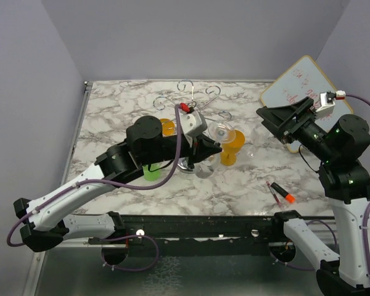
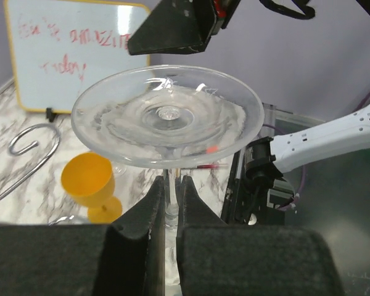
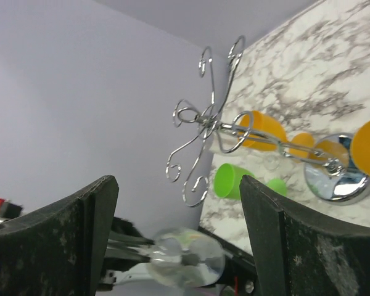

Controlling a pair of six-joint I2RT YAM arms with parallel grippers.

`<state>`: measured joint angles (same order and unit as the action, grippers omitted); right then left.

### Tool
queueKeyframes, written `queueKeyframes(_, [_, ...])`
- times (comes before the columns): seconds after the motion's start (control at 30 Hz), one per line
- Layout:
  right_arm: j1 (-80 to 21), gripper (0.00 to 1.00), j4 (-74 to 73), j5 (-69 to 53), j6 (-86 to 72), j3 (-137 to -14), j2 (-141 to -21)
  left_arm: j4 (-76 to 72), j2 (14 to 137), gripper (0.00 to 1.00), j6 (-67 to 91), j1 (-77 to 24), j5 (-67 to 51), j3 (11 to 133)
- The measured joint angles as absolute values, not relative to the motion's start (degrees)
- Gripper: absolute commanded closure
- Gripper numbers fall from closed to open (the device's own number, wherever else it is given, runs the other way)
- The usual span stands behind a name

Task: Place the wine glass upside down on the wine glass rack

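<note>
The clear wine glass [image 2: 166, 114] is held by its thin stem, its round foot up, above the fingers. My left gripper [image 2: 171, 185] is shut on that stem. From above, the left gripper [image 1: 213, 148] holds the wine glass [image 1: 224, 131] just right of the wine glass rack [image 1: 186, 87], below its curled chrome hooks. My right gripper [image 1: 272, 123] hangs open to the right, apart from the glass. In the right wrist view the right gripper [image 3: 179, 185] has nothing between its fingers; beyond are the wine glass [image 3: 185, 259] and the rack [image 3: 206, 120] with its shiny base [image 3: 336, 179].
Two orange goblets [image 1: 233, 145] [image 1: 168, 127] and a green cup [image 1: 151, 173] stand around the rack's foot. A whiteboard [image 1: 294, 89] leans at the back right. A red-capped marker [image 1: 282, 195] lies near the front edge. Walls close the left, back and right sides.
</note>
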<state>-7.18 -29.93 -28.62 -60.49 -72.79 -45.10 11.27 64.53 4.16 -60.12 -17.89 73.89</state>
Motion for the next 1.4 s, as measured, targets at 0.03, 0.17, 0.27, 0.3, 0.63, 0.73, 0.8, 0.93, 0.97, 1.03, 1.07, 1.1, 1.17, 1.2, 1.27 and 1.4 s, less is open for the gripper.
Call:
queueKeyframes(0.03, [-7.2,0.15,-30.4,-27.4,-59.6,-72.8,-45.2,14.1,64.0,1.00,4.6,-60.1,-16.2,75.8])
queueKeyframes(0.17, [-7.2,0.15,-31.9,-23.0,-56.4,-72.8,-45.5,22.0,60.1,1.00,6.2,-60.1,-9.4,79.1])
queueKeyframes(0.27, [-7.2,0.15,-32.9,-20.3,-54.4,-72.8,-46.0,26.5,56.1,1.00,6.6,-60.1,-3.5,78.5])
queueKeyframes(0.3, [-7.2,0.16,-33.1,-19.7,-53.8,-72.9,-46.0,27.1,55.0,1.00,6.8,-60.1,-1.8,77.9])
queueKeyframes(0.63, [-7.2,0.16,-33.0,-17.2,-52.0,-72.8,-46.6,29.1,55.3,1.00,6.0,-60.0,13.6,65.2])
queueKeyframes(0.73, [-7.2,0.16,-32.7,-17.2,-52.0,-72.1,-46.5,26.8,56.8,1.00,6.4,-58.7,15.7,62.9])
queueKeyframes(0.8, [-7.2,0.16,-32.7,-17.2,-52.0,-71.8,-46.5,25.3,56.8,1.00,7.1,-56.6,16.0,62.3])
queueKeyframes(0.93, [-7.2,0.16,-32.7,-17.1,-52.0,-71.6,-46.5,21.7,56.4,1.00,8.9,-52.2,14.8,60.6])
queueKeyframes(0.97, [-7.2,0.16,-32.7,-17.1,-52.0,-71.6,-46.5,20.6,55.9,1.00,9.5,-50.7,14.3,59.5])
queueKeyframes(1.03, [-7.2,0.16,-32.6,-17.1,-52.0,-71.6,-46.5,19.7,55.1,1.00,10.1,-49.1,13.4,58.0])
queueKeyframes(1.07, [-7.2,0.16,-32.5,-17.2,-52.0,-71.6,-46.5,19.1,54.7,1.00,10.3,-48.4,13.0,57.3])
queueKeyframes(1.1, [-7.2,0.16,-32.2,-17.2,-52.0,-71.4,-46.5,18.4,54.3,1.00,10.5,-47.9,12.6,56.4])
queueKeyframes(1.17, [-7.2,0.16,-31.6,-17.2,-52.0,-70.9,-46.5,16.4,53.1,1.00,10.5,-47.2,11.7,54.3])
queueKeyframes(1.2, [-7.2,0.16,-30.7,-17.3,-52.0,-70.0,-46.6,15.2,52.5,1.00,10.5,-46.9,11.0,53.1])
queueKeyframes(1.27, [-7.2,0.16,-30.1,-17.6,-52.0,-69.7,-46.6,11.6,51.7,1.00,10.4,-46.5,10.0,50.4])
queueKeyframes(1.4, [-7.2,0.16,-27.0,-19.9,-51.9,-67.5,-46.5,6.3,51.6,1.00,10.0,-45.0,8.1,47.8])
